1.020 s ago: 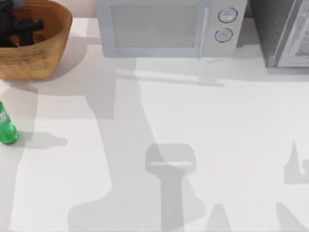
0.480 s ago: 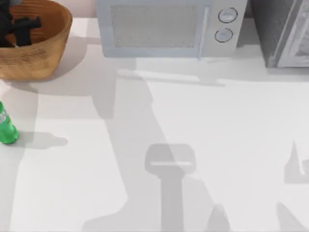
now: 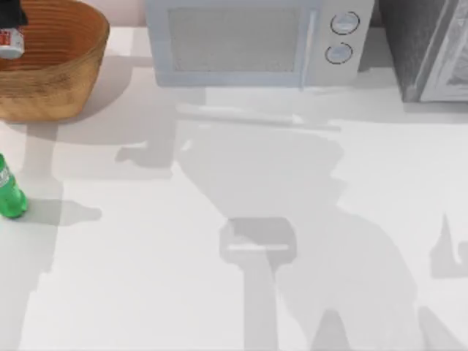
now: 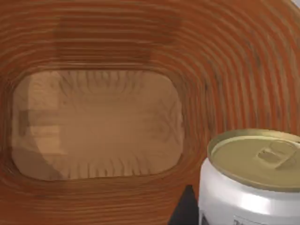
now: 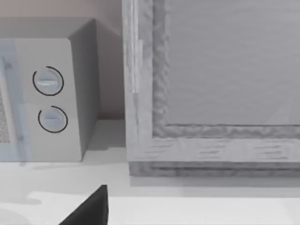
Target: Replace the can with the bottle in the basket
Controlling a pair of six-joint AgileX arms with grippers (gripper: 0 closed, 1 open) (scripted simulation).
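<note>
The can [image 3: 10, 42] hangs over the wicker basket [image 3: 69, 69] at the table's far left corner, lifted above the ribbed inside. A second ago the left gripper [image 3: 9, 13] sat low in the basket as a dark shape and no can showed; now only a dark bit of it remains at the picture's top left edge, directly above the white can with its red marking. The left wrist view looks down past the can's dull gold top [image 4: 259, 159] to the bare basket floor [image 4: 96, 124], with one dark fingertip [image 4: 185, 208] beside the can wall; the grip seems closed on the can, as it hangs free of the floor.

The green bottle [image 3: 9, 191] stands upright on the white table [image 3: 219, 292], near the left edge in front of the basket, unmoved. The arm shadows on the table have spread toward the middle.

Farther right, the microwave [image 3: 252, 40] stands at the back. The right wrist view faces its two dials [image 5: 49, 101] and a grey cabinet [image 5: 211, 93]; a dark tip of the right gripper [image 5: 89, 211] shows, and I cannot tell how far it is open.
</note>
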